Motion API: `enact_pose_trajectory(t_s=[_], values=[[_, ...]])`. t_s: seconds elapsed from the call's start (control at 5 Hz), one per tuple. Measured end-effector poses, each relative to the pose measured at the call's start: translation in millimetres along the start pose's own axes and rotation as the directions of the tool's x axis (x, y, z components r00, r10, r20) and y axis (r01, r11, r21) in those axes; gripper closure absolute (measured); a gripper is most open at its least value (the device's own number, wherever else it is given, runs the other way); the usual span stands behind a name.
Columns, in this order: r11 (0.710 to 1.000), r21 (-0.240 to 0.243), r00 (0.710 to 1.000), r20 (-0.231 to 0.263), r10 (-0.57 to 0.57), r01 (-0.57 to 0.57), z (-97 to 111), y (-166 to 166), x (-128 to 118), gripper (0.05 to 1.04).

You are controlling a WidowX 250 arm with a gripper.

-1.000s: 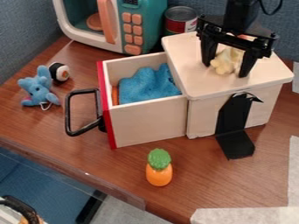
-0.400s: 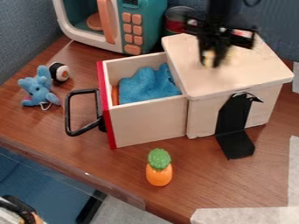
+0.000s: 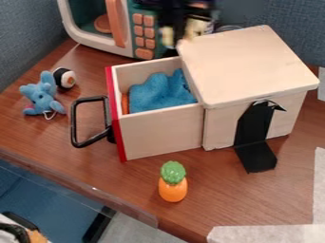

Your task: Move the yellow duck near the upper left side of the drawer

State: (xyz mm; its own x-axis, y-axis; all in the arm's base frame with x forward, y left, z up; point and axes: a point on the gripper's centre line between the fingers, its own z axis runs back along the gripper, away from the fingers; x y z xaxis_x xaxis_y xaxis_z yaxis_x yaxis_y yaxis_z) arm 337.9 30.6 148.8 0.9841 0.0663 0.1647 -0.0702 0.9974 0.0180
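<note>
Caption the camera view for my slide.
Black gripper near a toy microwave, blue cloth in an open wooden drawer, plush animal at left.

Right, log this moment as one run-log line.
tool near toy microwave | yellow duck in tool | drawer open, blue cloth inside | duck not yet placed

Black arm (image 3: 179, 5) noted at the top edge of the view, near its middle. Black end effector (image 3: 180, 38) hangs below it, directed downward. Outlines of both blurred; finer condition cannot be determined.
</note>
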Motion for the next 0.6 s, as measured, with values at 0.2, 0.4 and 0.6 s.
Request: enact_pose_trajectory(t_s=[0.2, 0.4, 0.6], values=[[0.997, 0.026, 0.997, 0.008, 0.078, -0.078, -2.2, 46.2, -10.1, 0.992], [0.988, 0.061, 0.99, 0.001, 0.14, -0.14, -16.5, 80.1, -15.6, 0.992], [0.976, 0.126, 0.981, -0.057, 0.187, -0.178, -55.3, 107.3, -19.5, 0.992]])
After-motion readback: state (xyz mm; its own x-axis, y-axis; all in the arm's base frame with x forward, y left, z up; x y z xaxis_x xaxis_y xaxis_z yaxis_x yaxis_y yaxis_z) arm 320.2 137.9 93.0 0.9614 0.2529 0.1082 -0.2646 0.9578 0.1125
